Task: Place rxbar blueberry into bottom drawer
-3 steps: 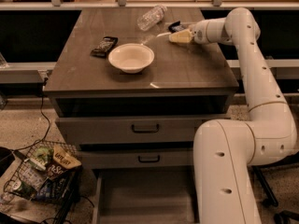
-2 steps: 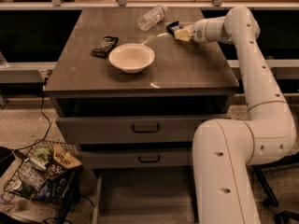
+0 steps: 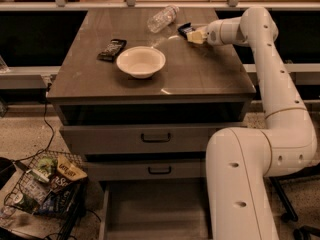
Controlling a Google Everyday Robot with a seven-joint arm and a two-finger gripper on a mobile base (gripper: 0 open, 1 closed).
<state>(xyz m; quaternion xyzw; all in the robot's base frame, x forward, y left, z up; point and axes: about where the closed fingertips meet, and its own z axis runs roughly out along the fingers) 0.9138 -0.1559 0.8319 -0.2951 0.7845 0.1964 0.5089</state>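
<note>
The rxbar blueberry [image 3: 185, 28] is a small dark navy bar lying at the back right of the cabinet top. My gripper [image 3: 191, 33] is right against the bar's near right end, reaching in from the right on the white arm [image 3: 260, 59]. I cannot see whether the bar is lifted or resting on the top. The bottom drawer [image 3: 150, 206] stands pulled out at floor level, a shallow grey tray with nothing in it.
A white bowl [image 3: 141, 61] sits mid-top, with a dark brown-green bar [image 3: 111, 49] to its left. A clear plastic bottle [image 3: 162, 18] lies at the back edge. Two upper drawers [image 3: 155, 137] are closed. A wire basket of snacks [image 3: 45, 189] stands on the floor at left.
My gripper has risen a little and still sits against the navy bar. The other objects have not moved.
</note>
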